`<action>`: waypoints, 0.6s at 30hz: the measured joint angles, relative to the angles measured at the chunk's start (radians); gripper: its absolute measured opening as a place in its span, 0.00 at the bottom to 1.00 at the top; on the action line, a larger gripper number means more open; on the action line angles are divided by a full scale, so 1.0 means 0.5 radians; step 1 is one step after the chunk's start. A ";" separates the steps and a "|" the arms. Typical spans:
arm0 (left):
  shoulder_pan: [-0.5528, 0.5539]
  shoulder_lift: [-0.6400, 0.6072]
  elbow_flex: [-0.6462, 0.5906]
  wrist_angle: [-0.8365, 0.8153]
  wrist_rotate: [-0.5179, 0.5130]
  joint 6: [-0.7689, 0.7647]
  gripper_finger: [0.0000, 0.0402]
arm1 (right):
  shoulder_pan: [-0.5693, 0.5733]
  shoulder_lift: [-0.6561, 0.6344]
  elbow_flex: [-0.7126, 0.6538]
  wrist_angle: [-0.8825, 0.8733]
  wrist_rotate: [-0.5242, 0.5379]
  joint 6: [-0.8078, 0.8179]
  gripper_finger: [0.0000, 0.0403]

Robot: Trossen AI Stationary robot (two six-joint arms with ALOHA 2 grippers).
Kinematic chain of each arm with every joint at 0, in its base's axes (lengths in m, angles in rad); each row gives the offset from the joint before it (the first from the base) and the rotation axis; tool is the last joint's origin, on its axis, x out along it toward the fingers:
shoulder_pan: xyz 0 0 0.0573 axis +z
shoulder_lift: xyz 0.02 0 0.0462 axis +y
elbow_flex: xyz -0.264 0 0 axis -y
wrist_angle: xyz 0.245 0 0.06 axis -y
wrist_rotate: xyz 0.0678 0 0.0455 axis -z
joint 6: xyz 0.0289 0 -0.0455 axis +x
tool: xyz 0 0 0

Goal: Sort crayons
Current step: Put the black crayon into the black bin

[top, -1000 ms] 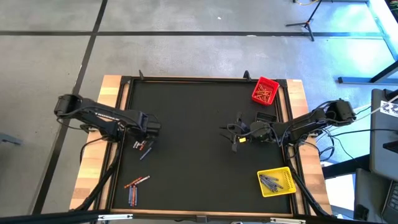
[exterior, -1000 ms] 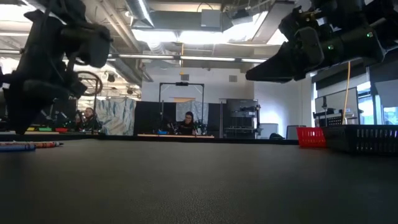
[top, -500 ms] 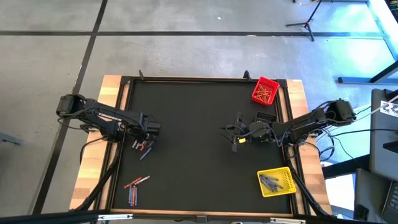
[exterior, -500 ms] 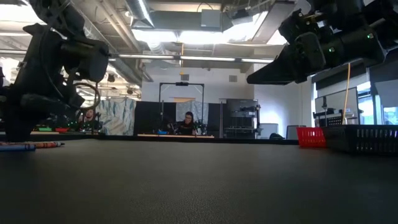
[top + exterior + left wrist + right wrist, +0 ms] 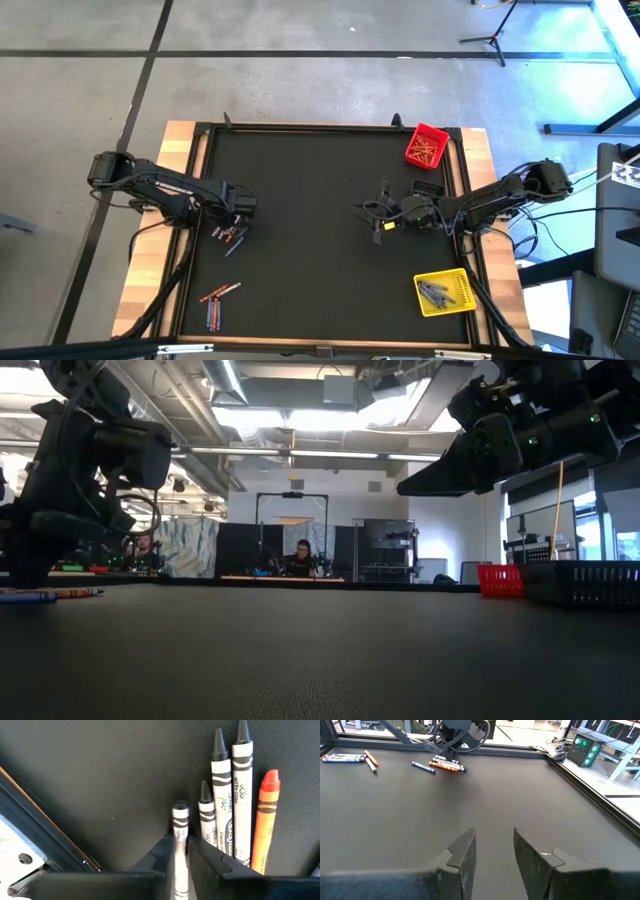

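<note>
Left gripper (image 5: 180,857) pinches a grey crayon (image 5: 179,827), apparently near the table's (image 5: 300,200) left edge; right gripper (image 5: 492,851) is parted over bare mat.

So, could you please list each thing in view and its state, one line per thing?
Left tool: shut on a thin grey crayon, low at the black mat.
Right tool: open, empty, above the mat.
Orange crayon: lying loose beside the grey ones.
Red square bin: holding orange crayons.
Yellow square bin: holding grey-blue crayons.
</note>
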 joint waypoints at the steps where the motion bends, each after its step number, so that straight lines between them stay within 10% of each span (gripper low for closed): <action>1: 0.000 0.000 0.000 -0.001 0.000 -0.001 0.11 | 0.000 0.000 0.000 0.000 0.001 0.000 0.32; 18: -0.025 0.001 0.203 -0.283 -0.193 0.021 0.04 | 0.000 0.000 0.000 0.001 0.003 0.007 0.32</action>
